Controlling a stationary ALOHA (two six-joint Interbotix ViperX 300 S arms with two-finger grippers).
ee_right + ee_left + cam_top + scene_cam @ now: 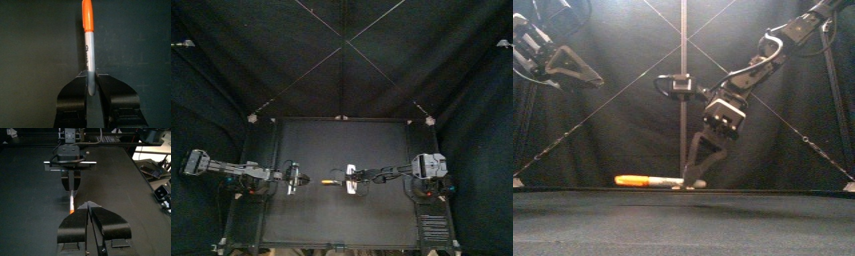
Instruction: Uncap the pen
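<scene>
A pen (653, 181) lies low over the table near its middle, with an orange cap (633, 181) toward the left and a grey barrel (88, 50). My right gripper (692, 178) comes down from the right and is shut on the barrel's end; the cap (87, 15) sticks out beyond its jaws. My left gripper (88, 204) hovers to the left of the cap, shut with nothing in it, pointing at the pen (71, 203) and at the right gripper (72, 189). From above, the left gripper (297, 181) and right gripper (349, 182) face each other across the pen (329, 183).
The black table (338, 220) is bare around the pen. The left arm (543, 50) sits high at the left in the front view. The table's right edge (137, 163) runs beside the working area.
</scene>
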